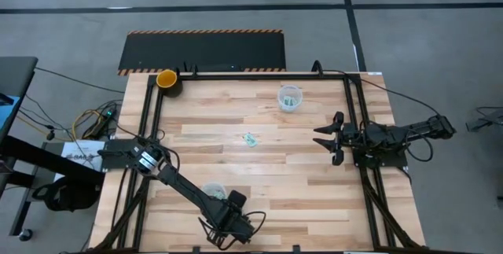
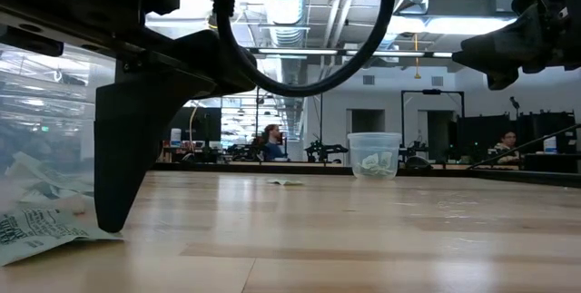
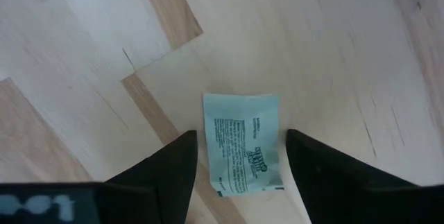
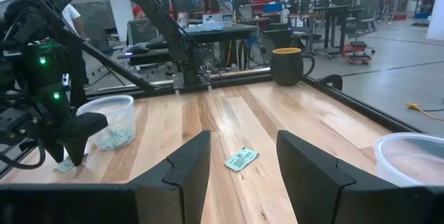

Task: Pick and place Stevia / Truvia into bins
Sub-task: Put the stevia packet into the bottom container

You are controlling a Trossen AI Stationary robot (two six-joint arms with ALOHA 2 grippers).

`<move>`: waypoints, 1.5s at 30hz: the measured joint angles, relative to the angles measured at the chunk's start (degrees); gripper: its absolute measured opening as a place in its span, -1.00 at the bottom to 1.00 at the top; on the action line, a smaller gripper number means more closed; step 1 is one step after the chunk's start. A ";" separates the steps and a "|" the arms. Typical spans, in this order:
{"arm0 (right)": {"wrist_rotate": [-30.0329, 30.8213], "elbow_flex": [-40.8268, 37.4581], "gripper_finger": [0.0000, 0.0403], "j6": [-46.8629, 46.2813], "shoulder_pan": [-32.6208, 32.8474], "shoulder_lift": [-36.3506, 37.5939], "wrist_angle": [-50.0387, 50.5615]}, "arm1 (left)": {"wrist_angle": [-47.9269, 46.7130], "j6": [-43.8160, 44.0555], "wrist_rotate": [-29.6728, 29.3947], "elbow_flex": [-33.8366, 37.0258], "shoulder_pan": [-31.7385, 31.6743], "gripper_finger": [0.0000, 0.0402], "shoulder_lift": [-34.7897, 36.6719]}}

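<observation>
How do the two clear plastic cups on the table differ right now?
The clear plastic cup near the left gripper stands at the table's near edge, beside the left arm; the clear plastic cup near the far edge stands alone, away from both arms. The near one holds more pale green packets. Both stand upright and see-through.

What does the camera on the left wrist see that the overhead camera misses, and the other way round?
Only the left wrist view shows the printed text on a mint-green packet lying flat on the wood, framed between the open left gripper's fingers.

Only the high view shows the whole layout: two clear cups, a loose packet mid-table, the yellow-orange cup at a corner, and the right gripper waiting open at the table's right side.

Both show the wooden table and the left gripper down low over it.
</observation>
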State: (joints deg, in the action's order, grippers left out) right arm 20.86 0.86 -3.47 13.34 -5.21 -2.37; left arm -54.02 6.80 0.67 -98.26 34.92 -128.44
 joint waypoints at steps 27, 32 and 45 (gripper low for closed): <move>0.00 0.00 -0.21 0.01 0.00 0.00 -0.11 | -3.60 -1.50 -0.28 -6.50 1.30 -0.79 -0.74; 0.00 0.00 -0.21 0.00 0.02 -0.01 -0.09 | -6.84 -0.98 -2.29 -11.33 1.69 -0.87 -0.68; 0.00 0.00 -0.21 0.01 0.01 -0.02 -0.02 | -31.96 5.90 -11.31 -25.58 1.84 -0.95 -0.48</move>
State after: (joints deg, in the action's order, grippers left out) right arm 20.86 0.86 -3.46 13.36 -5.23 -2.39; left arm -85.98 12.70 -10.65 -123.84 36.75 -128.92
